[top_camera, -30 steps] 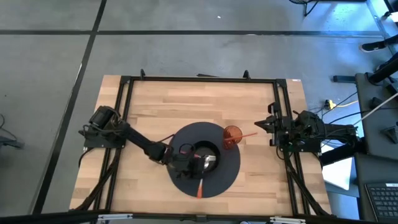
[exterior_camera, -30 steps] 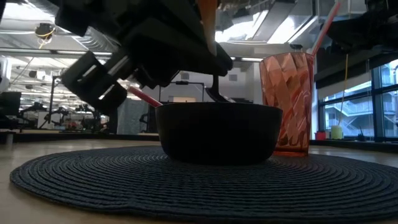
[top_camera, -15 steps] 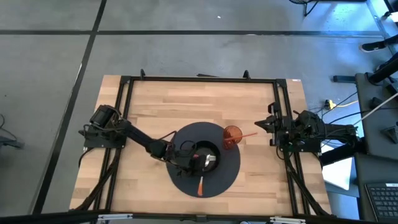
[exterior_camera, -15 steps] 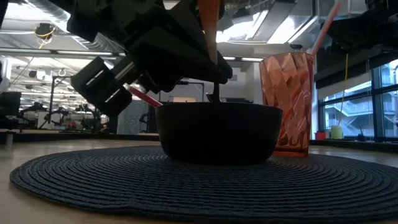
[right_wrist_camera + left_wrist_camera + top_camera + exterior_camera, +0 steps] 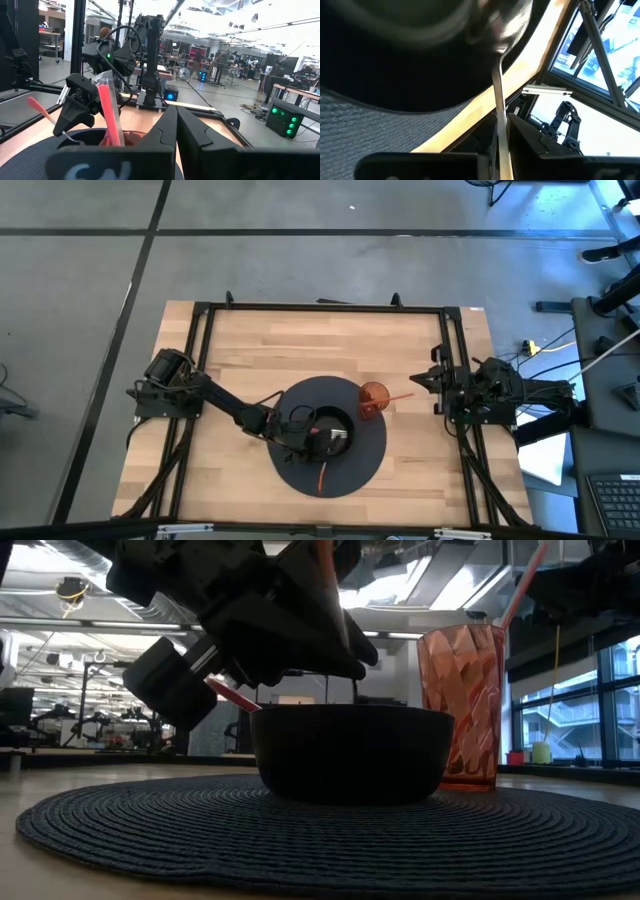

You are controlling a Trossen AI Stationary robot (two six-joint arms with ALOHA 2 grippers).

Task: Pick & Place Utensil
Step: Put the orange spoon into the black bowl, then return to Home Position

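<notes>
A utensil (image 5: 322, 472) with an orange handle and a metal stem stands steeply, its metal head (image 5: 507, 22) down inside a black bowl (image 5: 350, 755). The bowl sits on a round dark woven placemat (image 5: 300, 395) near the table's middle. My left gripper (image 5: 312, 445) hovers over the bowl's near-left rim, starting to open on the utensil. A red translucent cup (image 5: 373, 400) with a straw stands on the mat, right of the bowl. My right gripper (image 5: 418, 381) waits shut at the table's right edge. My left gripper has the utensil between its two fingers on the stem (image 5: 500, 130), where the metal meets the orange handle. The fingers slant down from the table's left. The utensil is lifted and steeply tilted: the orange handle (image 5: 325, 565) rises above the fingers, and the thin shaft (image 5: 355, 690) drops into the bowl.
The cup (image 5: 462, 705) stands close to the bowl's right side, its straw leaning toward the right arm. Bare wooden table (image 5: 250, 340) lies around the mat, inside a black frame rail (image 5: 320, 307). The room beyond holds other equipment.
My left gripper has barely moved, and the utensil's orange handle still reaches out toward the near edge. Its metal head has stayed in the bowl. The gripper has edged slightly toward the bowl's centre and started to open on the utensil.
</notes>
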